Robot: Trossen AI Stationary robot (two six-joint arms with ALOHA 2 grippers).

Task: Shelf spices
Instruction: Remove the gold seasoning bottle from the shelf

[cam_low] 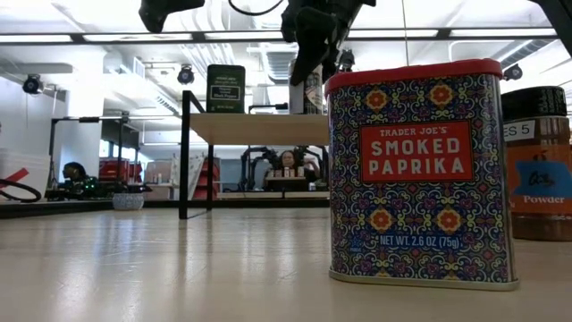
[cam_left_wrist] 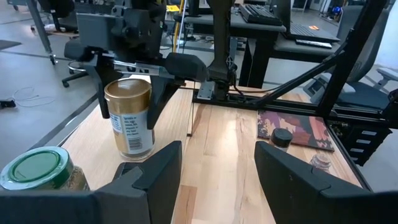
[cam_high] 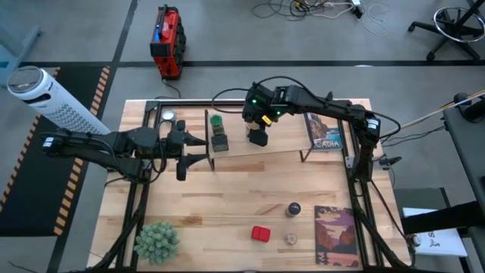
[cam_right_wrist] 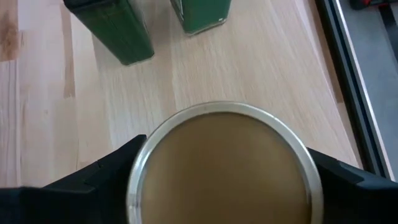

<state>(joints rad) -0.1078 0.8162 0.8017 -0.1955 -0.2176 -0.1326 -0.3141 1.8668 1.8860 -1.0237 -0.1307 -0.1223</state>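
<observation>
My right gripper (cam_high: 258,135) is over the shelf (cam_high: 284,149), closing on the tan cylinder (cam_left_wrist: 128,123), which has a gold lid. The green-lidded jar (cam_high: 217,121) and the dark square tin (cam_high: 220,142) stand on the shelf board just left of it. My left gripper (cam_high: 199,152) hovers open at the shelf's left part, touching nothing. The red square tin (cam_high: 261,233), the dark-lidded brown jar (cam_high: 293,208) and the small pale jar (cam_high: 290,239) stand on the tabletop near the front edge. My right gripper has the tan cylinder between its two fingers (cam_right_wrist: 106,177), one on each side of its upper part by the lid (cam_right_wrist: 224,165). It comes from above, pointing down. The cylinder is upright, its base (cam_left_wrist: 134,153) at the shelf board; whether it rests there I cannot tell.
A book (cam_high: 324,133) lies at the shelf's right end and another book (cam_high: 336,235) on the table's near right corner. The fuzzy green plant ball (cam_high: 157,241) sits at the near left corner. The shelf's black uprights (cam_high: 207,129) stand at its ends.
</observation>
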